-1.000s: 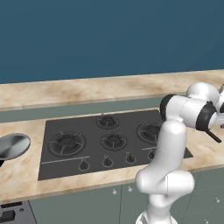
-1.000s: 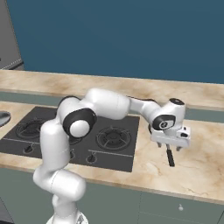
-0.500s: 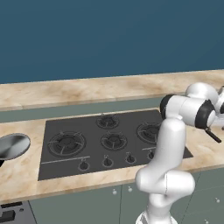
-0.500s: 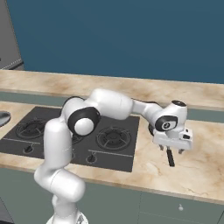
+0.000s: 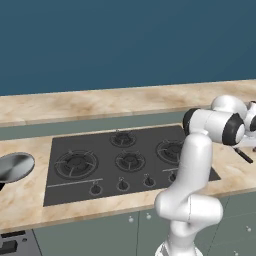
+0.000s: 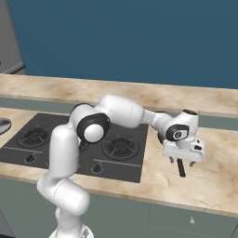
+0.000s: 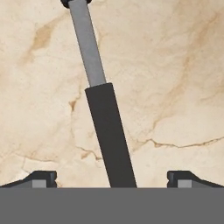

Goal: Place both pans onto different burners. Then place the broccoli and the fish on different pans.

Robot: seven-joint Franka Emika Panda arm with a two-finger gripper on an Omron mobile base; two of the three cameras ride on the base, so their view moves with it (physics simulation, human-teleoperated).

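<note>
I'm fetching the first pan; gripper (image 7: 112, 177) spread wide, black handle (image 7: 110, 136) between its tips; next descend and clamp.

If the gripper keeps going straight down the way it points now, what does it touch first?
Most likely the pan's black handle, which lies between the open gripper fingertips, on the marble counter. How far off it is remains unclear.

Marble counter (image 5: 125, 100) — cooktop (image 5: 127, 160) inset; pan (image 5: 15, 166), handle (image 7: 109, 135) resting.
</note>
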